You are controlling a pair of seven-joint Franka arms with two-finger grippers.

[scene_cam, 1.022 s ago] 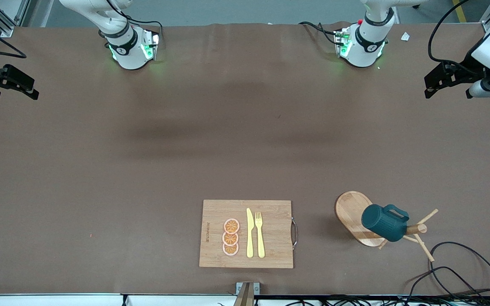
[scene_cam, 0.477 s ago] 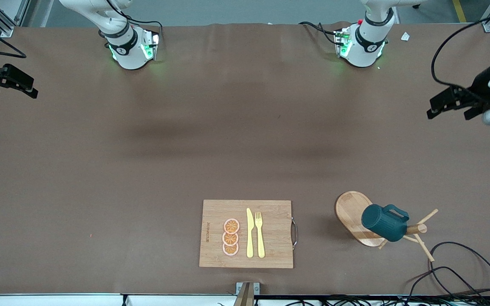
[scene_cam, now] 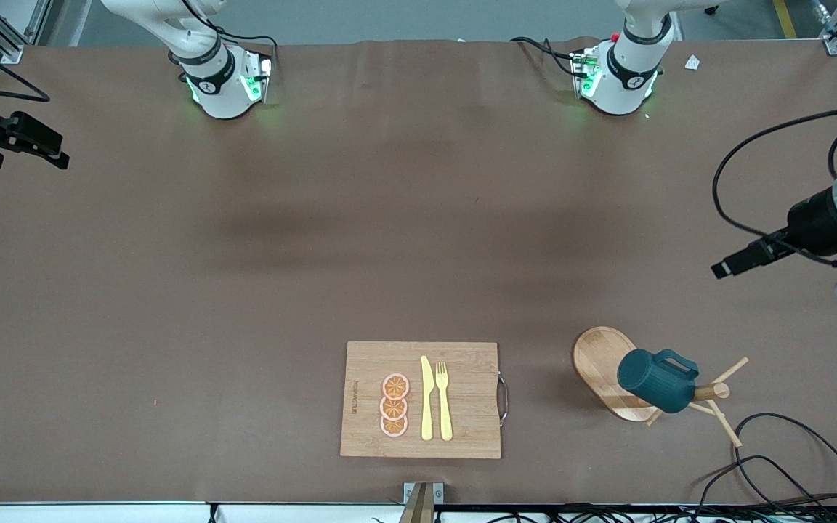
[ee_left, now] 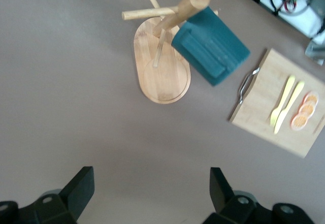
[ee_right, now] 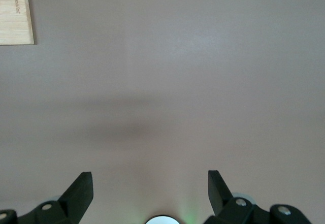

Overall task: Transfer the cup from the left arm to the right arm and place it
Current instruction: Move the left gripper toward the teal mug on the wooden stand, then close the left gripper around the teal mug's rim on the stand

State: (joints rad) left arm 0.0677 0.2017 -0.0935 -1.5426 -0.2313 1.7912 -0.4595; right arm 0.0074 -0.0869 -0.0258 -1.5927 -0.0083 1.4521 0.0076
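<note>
Two grippers are up in the air, and neither has anything in it. We pick out the cup (scene_cam: 657,380) hanging on a wooden rack (scene_cam: 611,372), and that rack is our landmark. The cup sits tilted on a peg, its long axis slanting, with the closed base aimed up and toward the rack's oval foot and the mouth aimed down along the peg toward the rack's post. Its loop handle (scene_cam: 676,360) sticks out on the side away from the front camera.

In the left wrist view we see the cup (ee_left: 210,45) beside the post, ribs running along its length, with nothing gripping it.

The left gripper (scene_cam: 731,263) hovers over bare table, farther from the front camera than the rack and out toward the left arm's end. Its fingers (ee_left: 78,186) stand wide apart.

The right gripper (scene_cam: 26,142) waits well apart from the rack, over the edge at the right arm's end of the table, its fingers (ee_right: 81,188) spread just as wide over bare table.

Beside the rack, toward the right arm's end, lies a cutting board (scene_cam: 462,363) carrying a yellow knife (scene_cam: 426,398), a fork (scene_cam: 444,399) and three orange slices (scene_cam: 394,405).
</note>
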